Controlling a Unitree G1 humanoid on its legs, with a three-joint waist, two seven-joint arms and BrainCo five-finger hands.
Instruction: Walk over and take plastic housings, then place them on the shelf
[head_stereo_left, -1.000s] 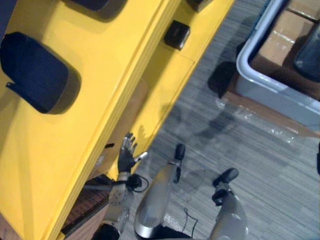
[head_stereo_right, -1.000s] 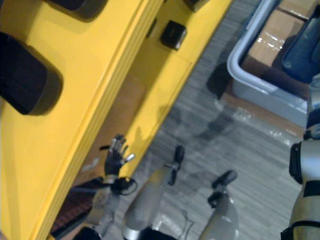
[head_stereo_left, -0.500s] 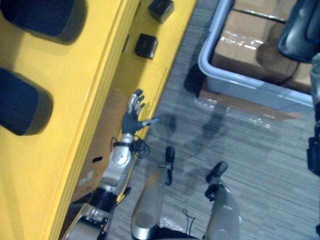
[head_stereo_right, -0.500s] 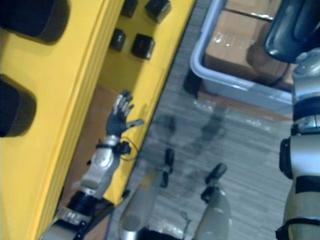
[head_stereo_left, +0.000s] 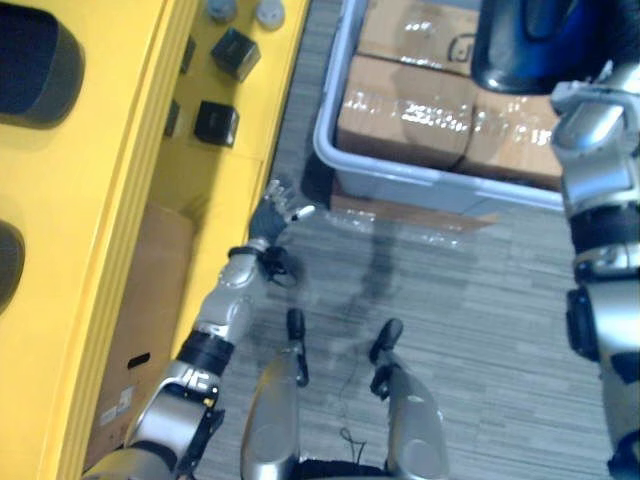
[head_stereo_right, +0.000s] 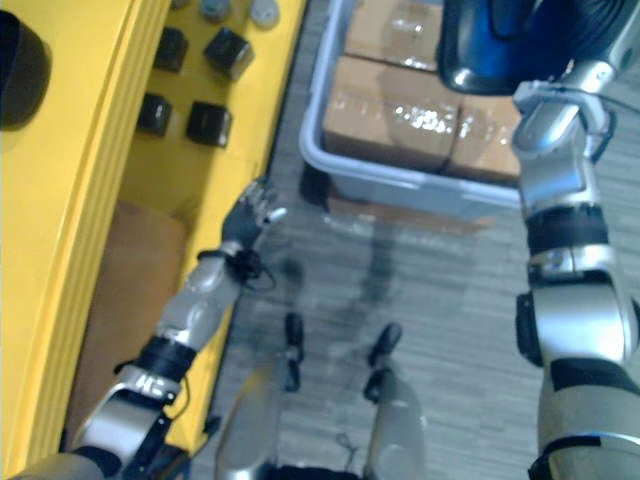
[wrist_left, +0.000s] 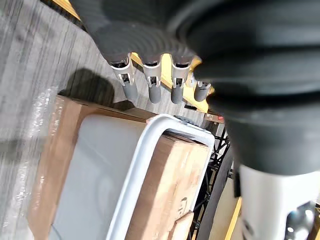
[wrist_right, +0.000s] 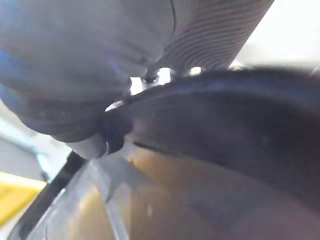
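Left eye view: left robot hand (head_stereo_left: 268, 216) spread wide and empty beside the yellow shelf (head_stereo_left: 90, 300).
Right eye view: dark plastic housing (head_stereo_right: 500, 45) at the right arm's end, over the bin (head_stereo_right: 390, 188).
Left wrist view: fingers (wrist_left: 153, 89) straight.
Right wrist view: right robot hand (wrist_right: 210, 35) is against the housing, grip can't tell.
Best to lift clear of the bin rim, hold the housing level and turn toward the shelf.

The shelf (head_stereo_left: 110, 200) stands left, with housings (head_stereo_left: 25, 60) on its top and small blocks (head_stereo_left: 216, 122) lower down. Right of it, a bin (head_stereo_left: 420, 185) on the floor (head_stereo_left: 480, 300) holds cardboard boxes (head_stereo_left: 405, 105).
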